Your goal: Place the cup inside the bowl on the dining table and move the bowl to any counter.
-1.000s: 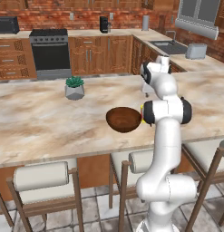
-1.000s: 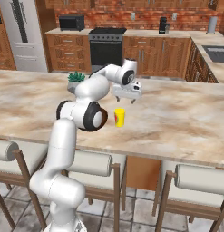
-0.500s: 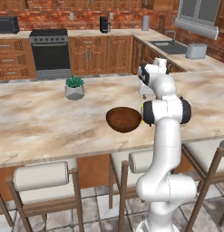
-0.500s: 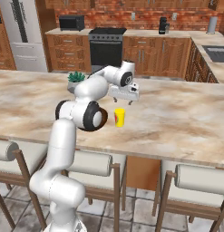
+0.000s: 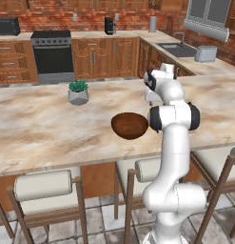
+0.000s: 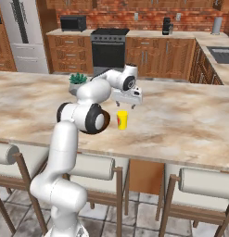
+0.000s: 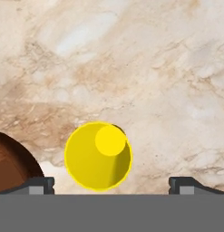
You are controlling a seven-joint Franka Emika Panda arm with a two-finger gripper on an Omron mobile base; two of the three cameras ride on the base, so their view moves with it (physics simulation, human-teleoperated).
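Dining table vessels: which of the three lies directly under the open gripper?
The yellow cup, between the gripper fingertips; the brown bowl sits beside, the plant pot farther off.

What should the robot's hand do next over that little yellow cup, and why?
Probably lower straight down and centre on the small yellow cup. The hand hangs open above it, and the cup stands upright on the beige marble dining table, beside the dark brown wooden bowl, slightly off-centre between the fingertips.
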